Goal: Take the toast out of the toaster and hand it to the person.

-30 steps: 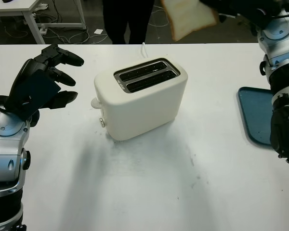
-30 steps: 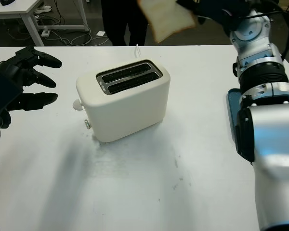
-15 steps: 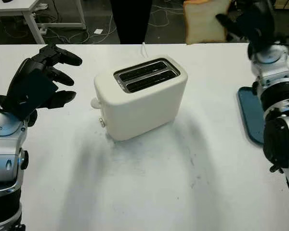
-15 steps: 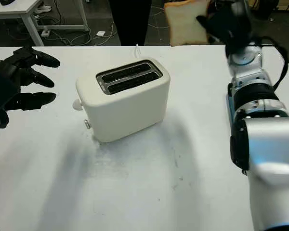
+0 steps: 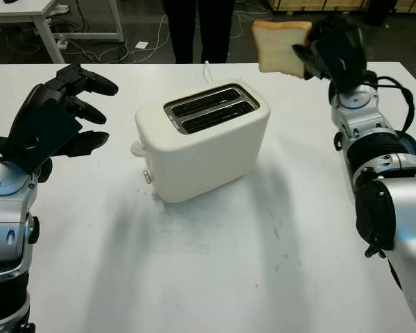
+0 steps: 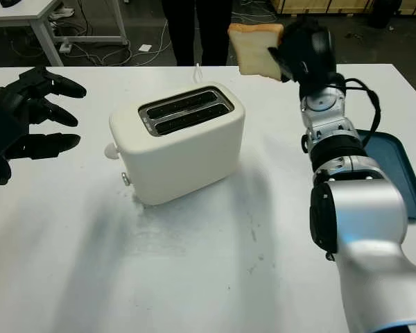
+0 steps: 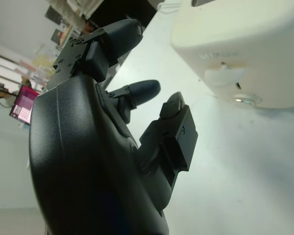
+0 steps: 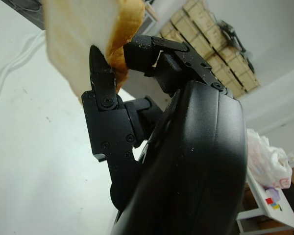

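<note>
White table [image 5: 208, 277] fills the scene, with dark floor and a person's legs [image 5: 197, 28] beyond its far edge. Right hand [image 5: 329, 52] is raised beyond the toaster's [image 5: 201, 142] right end, fingers clamped on one edge of a slice of toast [image 5: 281, 45] held in the air — the toaster's two slots are empty. Left hand [image 5: 52, 118] hovers open, holding nothing, off the toaster's left end, and a blue tray [image 6: 395, 173] lies well to the toaster's right.

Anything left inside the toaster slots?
Both slots of the toaster look dark, no bread sticking out; their depths are hidden. The toast is in the right hand, raised above the table's far part.
</note>
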